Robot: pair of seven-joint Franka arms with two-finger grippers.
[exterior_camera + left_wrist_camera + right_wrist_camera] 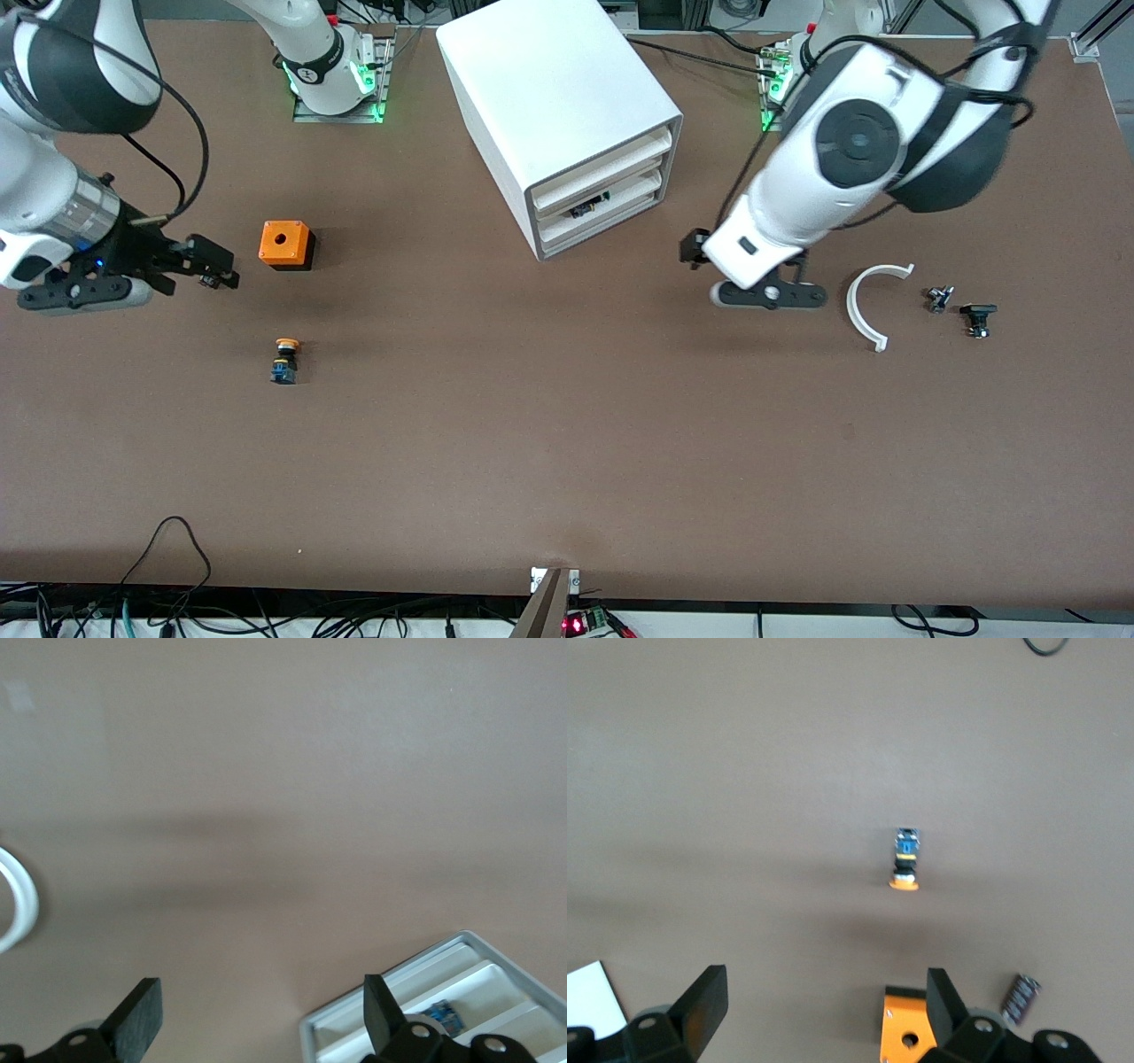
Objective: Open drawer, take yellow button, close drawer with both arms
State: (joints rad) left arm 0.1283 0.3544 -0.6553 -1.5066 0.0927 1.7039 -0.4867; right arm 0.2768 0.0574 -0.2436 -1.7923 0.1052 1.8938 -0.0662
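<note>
Left gripper (769, 295) is hanging wide open over bare bench (567, 425); right gripper (133, 279) is gaping too, and the button (285, 360) is sitting out on the bench.

The table (549, 461) is seen whole from a high camera facing the 2 arm bases, looking steeply down. The left wrist view is taken from above the brown surface near the cabinet (443, 1010), whose front rim is caught at the frame's edge with part of a white curved piece (18, 904); both are also seen in the front view. The right wrist view is aimed down at the button (904, 861) and orange cube (908, 1028), likewise shared with the front view.
</note>
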